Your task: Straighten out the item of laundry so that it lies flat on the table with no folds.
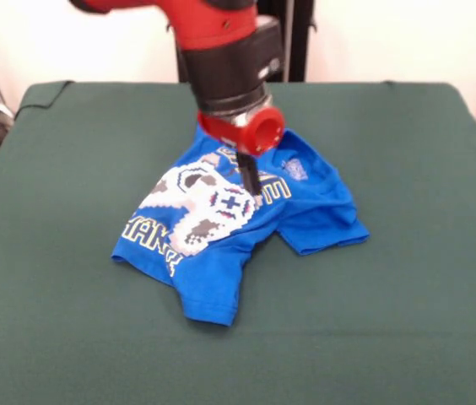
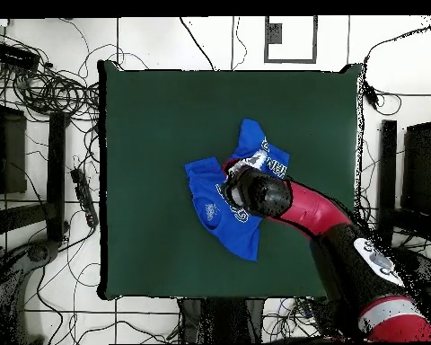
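Front view shows you the small bright blue printed T-shirt (image 1: pixel 221 228) lying rumpled near the middle of the dark green felt-covered worktop (image 1: pixel 407 295). Your red and black arm's end effector (image 1: pixel 251 181) presses down into the cloth; whether it is clenched or released, you cannot tell.

The red and black arm (image 1: pixel 225 51) reaches down from above, its claw (image 1: pixel 252 181) pointing straight down.
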`<control>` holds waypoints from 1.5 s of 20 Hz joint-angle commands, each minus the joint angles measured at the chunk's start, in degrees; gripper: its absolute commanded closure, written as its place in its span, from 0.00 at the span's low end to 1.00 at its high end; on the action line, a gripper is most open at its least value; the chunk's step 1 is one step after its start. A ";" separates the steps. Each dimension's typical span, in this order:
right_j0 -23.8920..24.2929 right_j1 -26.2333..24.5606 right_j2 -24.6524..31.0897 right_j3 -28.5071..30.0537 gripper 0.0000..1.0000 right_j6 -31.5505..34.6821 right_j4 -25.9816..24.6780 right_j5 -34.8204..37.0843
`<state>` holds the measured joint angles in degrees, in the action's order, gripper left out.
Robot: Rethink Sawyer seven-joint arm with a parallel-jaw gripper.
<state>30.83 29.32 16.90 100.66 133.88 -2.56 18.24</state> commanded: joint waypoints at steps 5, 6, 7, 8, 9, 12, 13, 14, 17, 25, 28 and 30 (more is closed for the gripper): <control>-3.97 -12.58 -3.49 -1.82 1.00 4.38 0.52 3.69; -4.07 -11.98 -3.81 -1.46 1.00 4.46 0.85 5.10; -4.33 -11.61 -4.22 -1.30 1.00 4.45 1.03 6.13; -4.54 -11.70 -4.77 -1.27 1.00 4.45 1.19 7.21; -4.75 -11.80 -5.32 -1.25 1.00 4.45 1.35 8.29; -5.45 -12.69 -7.06 -1.72 1.00 4.55 1.68 11.82; -5.72 -12.74 -7.51 -2.03 1.00 4.43 1.53 12.39; -5.43 -13.42 -7.43 -2.56 1.00 3.97 1.25 11.52; -0.98 -15.98 -1.96 -2.12 1.00 1.58 -1.73 -3.03; 3.99 -13.82 7.33 -0.77 1.00 -2.05 -9.46 -12.31; 3.91 -10.53 10.21 1.41 1.00 -0.40 -8.82 -9.16; 3.47 -9.73 11.99 1.78 1.00 0.59 -9.04 -9.85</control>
<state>36.02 22.38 20.35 100.86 133.88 -9.73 16.48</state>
